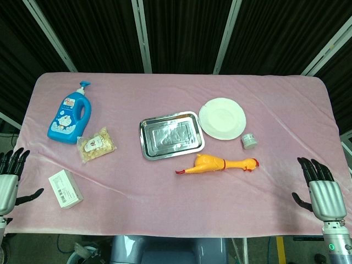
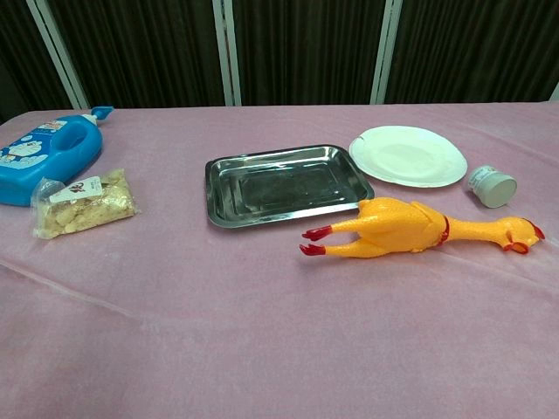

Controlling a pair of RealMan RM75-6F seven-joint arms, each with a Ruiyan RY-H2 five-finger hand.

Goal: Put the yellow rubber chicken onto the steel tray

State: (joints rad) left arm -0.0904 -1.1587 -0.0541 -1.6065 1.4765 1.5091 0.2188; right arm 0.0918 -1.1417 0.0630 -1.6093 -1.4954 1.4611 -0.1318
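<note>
The yellow rubber chicken [image 1: 217, 163] [image 2: 410, 229] lies on its side on the pink cloth, red feet to the left, head to the right. Just behind it sits the empty steel tray [image 1: 171, 135] [image 2: 285, 184]. My left hand [image 1: 10, 176] hangs at the table's near left edge, fingers apart, holding nothing. At the near right edge is my right hand [image 1: 320, 188], likewise open and empty, well to the right of the chicken. Neither hand shows in the chest view.
A white plate [image 1: 222, 118] [image 2: 408, 155] lies right of the tray, with a small grey-white jar [image 1: 249, 141] [image 2: 491, 186] beside it. A blue detergent bottle [image 1: 69, 115] [image 2: 44, 154], a snack bag [image 1: 96, 144] [image 2: 82, 202] and a white box [image 1: 65, 188] occupy the left side.
</note>
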